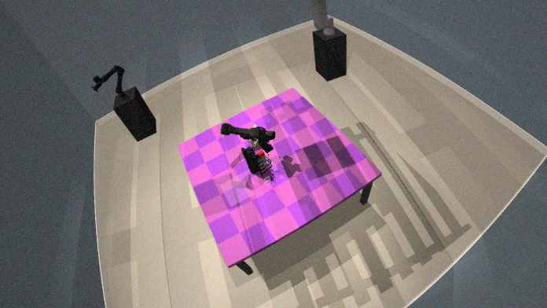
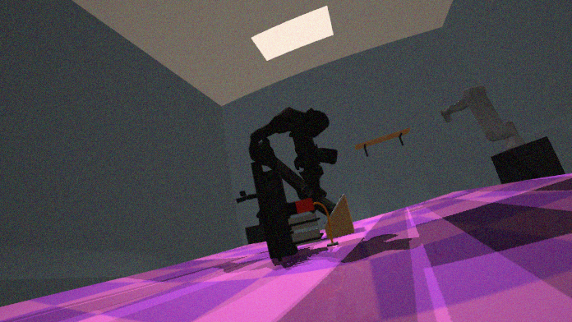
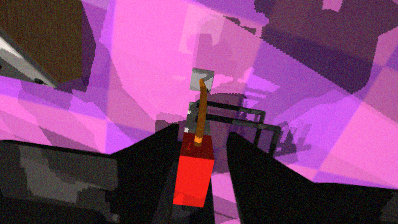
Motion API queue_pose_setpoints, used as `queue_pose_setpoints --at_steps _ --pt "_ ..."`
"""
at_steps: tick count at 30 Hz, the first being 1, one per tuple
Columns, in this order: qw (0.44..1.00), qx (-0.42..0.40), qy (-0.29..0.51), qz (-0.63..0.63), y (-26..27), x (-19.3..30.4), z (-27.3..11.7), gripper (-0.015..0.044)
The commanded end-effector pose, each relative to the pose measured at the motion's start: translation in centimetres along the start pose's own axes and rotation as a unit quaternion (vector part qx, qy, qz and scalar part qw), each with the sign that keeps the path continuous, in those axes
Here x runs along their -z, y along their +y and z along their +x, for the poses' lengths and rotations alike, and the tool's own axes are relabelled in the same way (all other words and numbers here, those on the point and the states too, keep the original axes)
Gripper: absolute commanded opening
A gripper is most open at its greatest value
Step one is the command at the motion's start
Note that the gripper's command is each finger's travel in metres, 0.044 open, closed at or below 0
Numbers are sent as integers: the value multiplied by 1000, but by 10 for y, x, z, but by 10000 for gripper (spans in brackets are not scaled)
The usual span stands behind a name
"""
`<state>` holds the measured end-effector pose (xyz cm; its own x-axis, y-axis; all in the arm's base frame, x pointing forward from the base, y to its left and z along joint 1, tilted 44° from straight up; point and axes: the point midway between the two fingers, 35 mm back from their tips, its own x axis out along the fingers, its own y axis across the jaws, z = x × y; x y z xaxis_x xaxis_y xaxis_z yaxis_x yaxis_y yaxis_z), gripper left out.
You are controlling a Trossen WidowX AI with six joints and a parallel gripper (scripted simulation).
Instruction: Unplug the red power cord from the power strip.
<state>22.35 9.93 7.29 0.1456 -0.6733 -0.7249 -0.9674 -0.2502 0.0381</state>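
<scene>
Table top (image 1: 275, 220) glossy, reflective; plug (image 3: 194, 172) smooth plastic-looking; tool (image 3: 204, 165) matt black.

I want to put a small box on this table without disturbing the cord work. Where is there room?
Free patches: the checkered table's near half, out to its front corner, and the stretch toward its right edge. Crowded: mid-table, where the gripper straddles the red plug, beside the power strip, orange cord and tan wedge.
</scene>
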Motion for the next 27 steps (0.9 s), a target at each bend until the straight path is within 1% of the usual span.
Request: queue_pose_setpoints --at_steps 1,14,27 --pt "1000 2 0 -1 0 9 -1 160" --pt "1000 2 1 -1 1 30 -1 160" --pt "1000 2 1 -1 1 31 9 160"
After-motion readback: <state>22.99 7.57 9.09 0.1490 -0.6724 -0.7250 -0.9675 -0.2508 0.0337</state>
